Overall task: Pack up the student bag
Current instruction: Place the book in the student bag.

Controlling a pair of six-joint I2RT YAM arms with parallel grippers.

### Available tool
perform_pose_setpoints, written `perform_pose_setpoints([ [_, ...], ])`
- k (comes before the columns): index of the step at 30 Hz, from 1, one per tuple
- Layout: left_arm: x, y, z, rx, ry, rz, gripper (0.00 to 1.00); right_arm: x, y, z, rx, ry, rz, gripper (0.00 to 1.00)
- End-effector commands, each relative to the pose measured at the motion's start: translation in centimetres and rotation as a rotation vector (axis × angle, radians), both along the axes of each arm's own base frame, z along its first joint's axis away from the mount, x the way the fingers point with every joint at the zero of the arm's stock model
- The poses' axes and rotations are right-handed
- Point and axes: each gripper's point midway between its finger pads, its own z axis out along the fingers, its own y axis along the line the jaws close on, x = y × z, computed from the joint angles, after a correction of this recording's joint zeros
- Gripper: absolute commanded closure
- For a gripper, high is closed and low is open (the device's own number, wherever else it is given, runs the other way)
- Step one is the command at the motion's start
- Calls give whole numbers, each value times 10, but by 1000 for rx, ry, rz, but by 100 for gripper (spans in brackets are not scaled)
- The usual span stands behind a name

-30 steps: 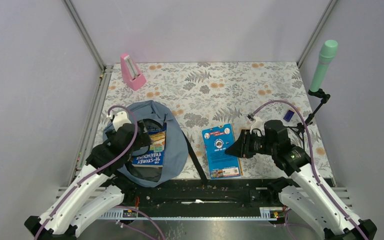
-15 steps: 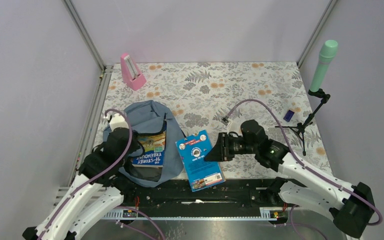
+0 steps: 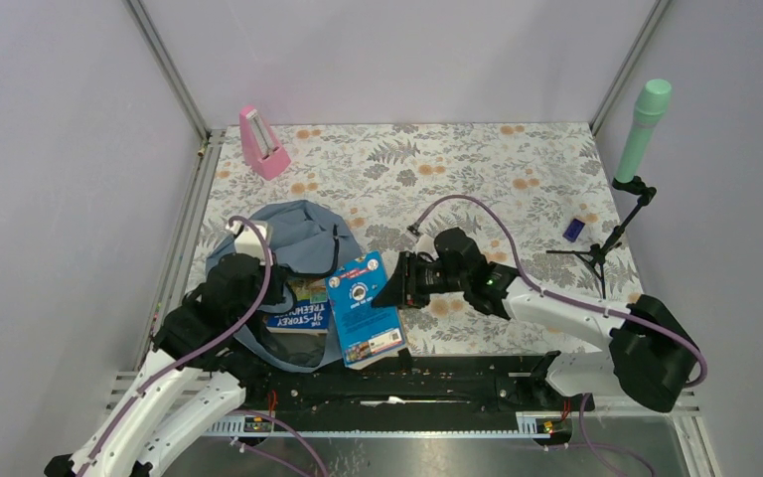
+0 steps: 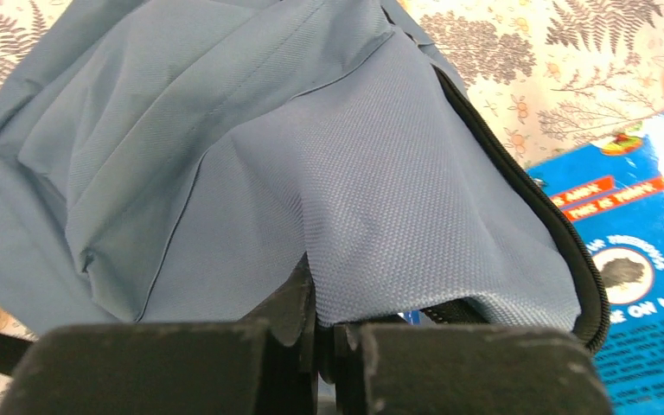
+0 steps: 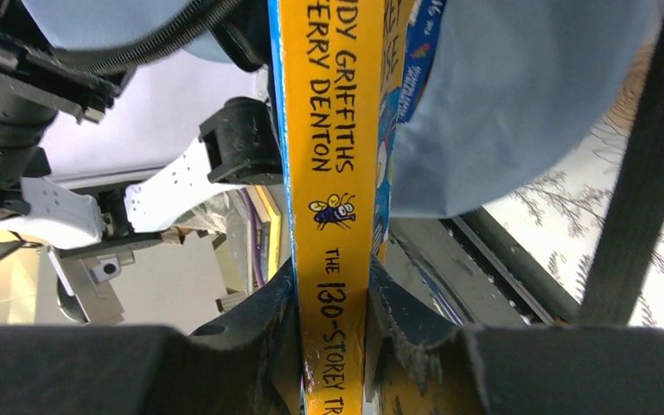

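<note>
My right tool (image 5: 333, 333) clamps the book (image 3: 363, 308); left tool (image 4: 324, 337) pinches the bag (image 4: 311, 156) flap. Feed book low beneath it.

There are two books: the book in the bag (image 3: 296, 316) and the 130-Storey book (image 3: 363, 310). There is one student bag (image 3: 298, 231), one pink metronome (image 3: 261, 142), one green microphone (image 3: 644, 127), one black tripod stand (image 3: 596, 254) and one small dark-blue block (image 3: 574, 230). Two robot arms show: the left arm (image 3: 149, 397) and the right arm (image 3: 566, 308).
</note>
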Motion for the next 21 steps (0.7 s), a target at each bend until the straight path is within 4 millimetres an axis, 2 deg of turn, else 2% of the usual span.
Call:
perform_pose_setpoints([
  [1,13,-53,72,-248,-189,-176,100,14,34,61,213,-59,2,100],
  [9,14,-87,89,-326,-192,-325,100,55,44,53,207,-103,-188,100],
  [12,14,-96,95,-347,-201,-367,100,63,54,51,226,-79,-207,100],
  [16,27,-90,98,-357,-196,-279,100,62,64,48,261,-34,-212,100],
  [21,46,-71,91,-364,-160,-79,100,60,44,27,220,-23,-297,100],
])
